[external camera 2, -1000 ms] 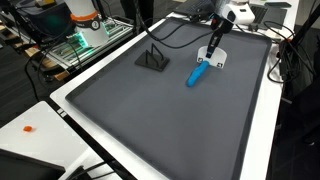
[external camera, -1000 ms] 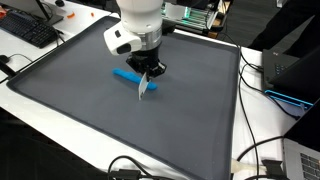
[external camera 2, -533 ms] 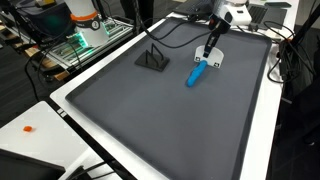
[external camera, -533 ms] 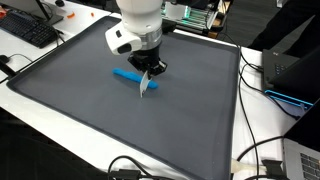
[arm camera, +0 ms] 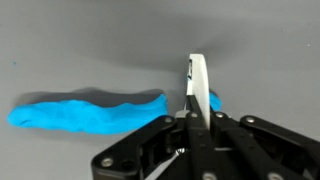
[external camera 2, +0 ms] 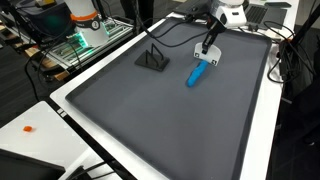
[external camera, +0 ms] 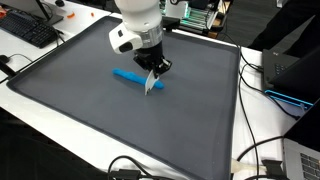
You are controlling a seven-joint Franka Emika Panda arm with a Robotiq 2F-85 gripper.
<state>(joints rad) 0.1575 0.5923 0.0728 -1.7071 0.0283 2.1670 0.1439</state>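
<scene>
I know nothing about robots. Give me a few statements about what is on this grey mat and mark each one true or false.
1. The gripper is shut on a thin white flat blade. True.
2. The blue wavy-edged strip hangs in the air, lifted by the gripper. False: it lies flat on the dark grey mat; the gripper holds only the blade.
3. The black triangular stand sits on top of the blue strip. False: it stands apart from it on the mat.
4. The black keyboard lies beside the mat, not on it. True.
5. In the wrist view the blade stands at one end of the blue strip. True.
</scene>
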